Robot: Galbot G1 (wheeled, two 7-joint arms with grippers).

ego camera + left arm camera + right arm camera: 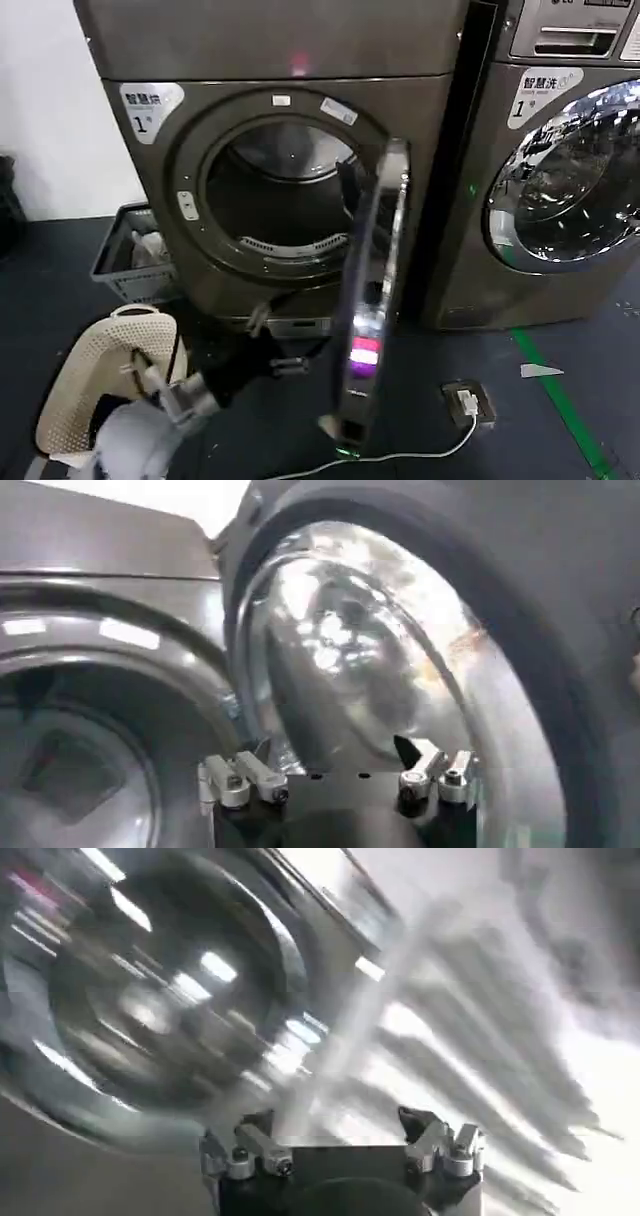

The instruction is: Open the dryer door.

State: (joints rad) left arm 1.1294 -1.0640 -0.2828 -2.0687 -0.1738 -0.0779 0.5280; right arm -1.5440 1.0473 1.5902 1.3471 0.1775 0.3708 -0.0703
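Observation:
The dryer [270, 60] stands at centre left, its round drum opening [280, 190] uncovered. The dryer door [372, 300] is swung out toward me and shows nearly edge-on, hinged on the right of the opening. My left arm reaches in from the lower left. The left gripper [295, 366] sits low, just left of the door's lower part. In the left wrist view, the left gripper [335, 755] is open and holds nothing, with the door's glass bowl [360, 650] close ahead. The right gripper [335, 1123] is open, facing a blurred round glass window [160, 998].
A second machine [560, 170] with a shut glass door stands at the right. A grey crate [125, 250] and a white laundry basket [95, 380] sit on the floor at the left. A power adapter [468, 400] with a white cable and a green tape line [560, 400] lie at the right.

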